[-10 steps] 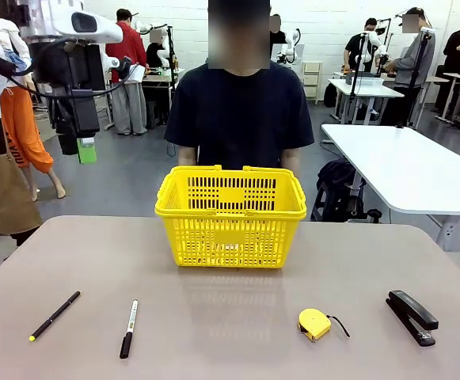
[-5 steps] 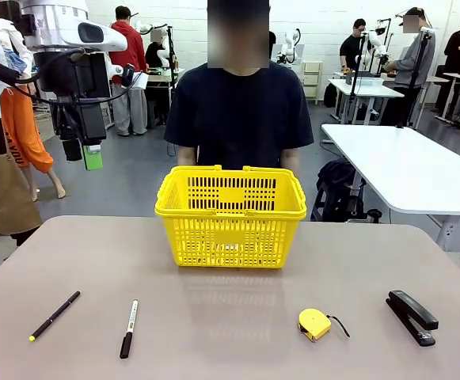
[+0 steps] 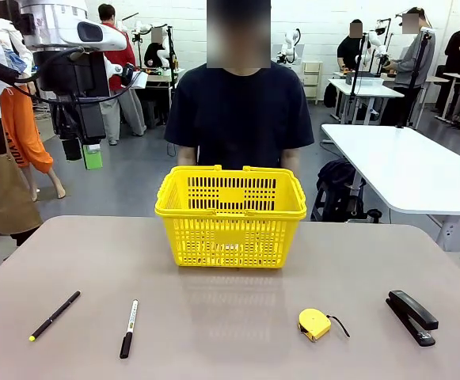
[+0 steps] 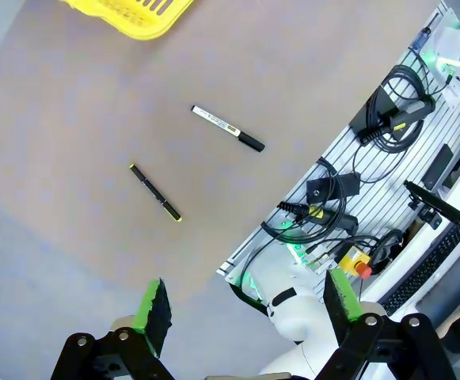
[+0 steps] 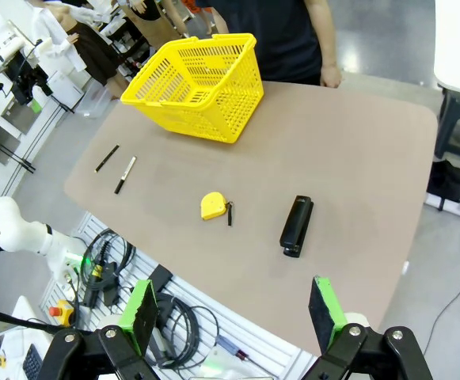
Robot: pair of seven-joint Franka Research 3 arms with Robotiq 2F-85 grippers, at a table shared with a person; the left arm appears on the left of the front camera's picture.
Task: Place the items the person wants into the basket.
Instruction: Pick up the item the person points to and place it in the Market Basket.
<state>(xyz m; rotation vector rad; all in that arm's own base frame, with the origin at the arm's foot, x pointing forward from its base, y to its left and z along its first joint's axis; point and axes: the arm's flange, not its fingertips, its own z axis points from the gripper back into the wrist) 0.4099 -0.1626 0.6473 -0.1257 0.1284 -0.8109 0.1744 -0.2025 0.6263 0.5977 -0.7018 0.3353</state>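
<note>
A bright yellow basket (image 3: 230, 214) stands at the far middle of the table, just in front of the person (image 3: 240, 107), whose hands are hidden behind it. Near the front left lie a thin black pen with a yellow tip (image 3: 54, 315) and a black marker with a white barrel (image 3: 128, 328). My left gripper (image 3: 82, 153) hangs open and empty, high over the table's near left corner. From the left wrist, the open left gripper (image 4: 245, 305) looks down on the pen (image 4: 155, 192) and marker (image 4: 228, 128). High above the table's near edge, my right gripper (image 5: 233, 313) is open and empty.
A round yellow tape measure (image 3: 315, 324) and a black stapler (image 3: 412, 317) lie at the front right. Bare tabletop (image 3: 230, 317) stretches between the two pairs of tools. Cables and a control box (image 4: 348, 253) sit below the table's near edge.
The left arm shifted slightly right and down in the first half second, then held still. Nothing on the table moved.
</note>
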